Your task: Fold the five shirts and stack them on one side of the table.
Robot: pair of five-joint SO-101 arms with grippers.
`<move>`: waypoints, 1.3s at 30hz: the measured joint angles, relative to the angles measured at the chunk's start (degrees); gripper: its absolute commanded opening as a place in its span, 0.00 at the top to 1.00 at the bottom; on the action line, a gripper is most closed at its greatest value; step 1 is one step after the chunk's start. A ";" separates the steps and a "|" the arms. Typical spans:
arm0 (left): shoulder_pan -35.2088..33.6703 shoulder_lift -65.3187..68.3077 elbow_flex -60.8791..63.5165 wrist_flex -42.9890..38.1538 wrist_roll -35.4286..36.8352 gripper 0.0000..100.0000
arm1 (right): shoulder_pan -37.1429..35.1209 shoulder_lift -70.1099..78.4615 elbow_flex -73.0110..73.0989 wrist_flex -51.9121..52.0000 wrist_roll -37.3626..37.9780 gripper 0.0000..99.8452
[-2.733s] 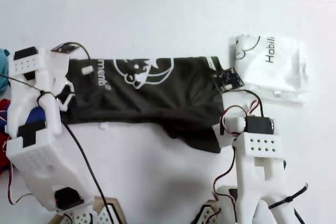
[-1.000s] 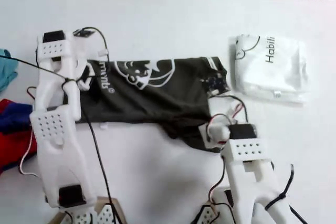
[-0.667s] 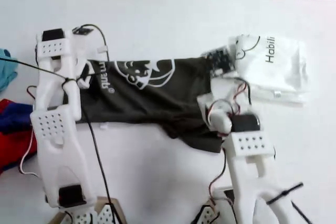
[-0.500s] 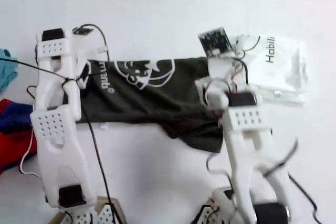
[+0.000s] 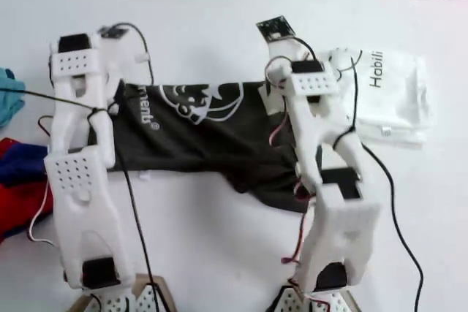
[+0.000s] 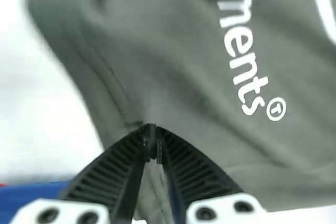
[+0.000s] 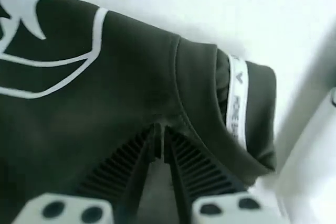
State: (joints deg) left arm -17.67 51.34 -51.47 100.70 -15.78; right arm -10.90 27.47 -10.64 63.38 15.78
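The dark shirt (image 5: 205, 133) lies flat across the middle of the bench (image 5: 219, 27). The left gripper (image 6: 152, 142) and right gripper (image 7: 159, 139) each pinch its fabric, 1 per end. Lifting both ends evenly should fold it without wrinkles.

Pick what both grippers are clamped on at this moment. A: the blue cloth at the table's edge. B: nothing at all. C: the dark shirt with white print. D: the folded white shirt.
C: in the wrist views, the left gripper and the right gripper each have their tips pinched together on the fabric of the dark shirt.
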 measured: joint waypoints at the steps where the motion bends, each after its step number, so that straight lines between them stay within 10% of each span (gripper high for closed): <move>1: 0.00 0.00 -1.93 0.00 0.00 0.97 | 0.00 2.73 -3.78 1.49 0.00 0.98; 29: -3.87 11.87 -10.55 -13.98 -0.18 0.98 | 2.90 43.25 -63.56 17.05 0.09 0.98; 39: -1.67 12.04 -26.02 0.09 -0.18 0.97 | 3.25 43.34 -79.38 31.65 0.09 0.98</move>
State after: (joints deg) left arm -19.34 63.38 -77.49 100.79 -15.96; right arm -7.65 70.81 -90.02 95.03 15.87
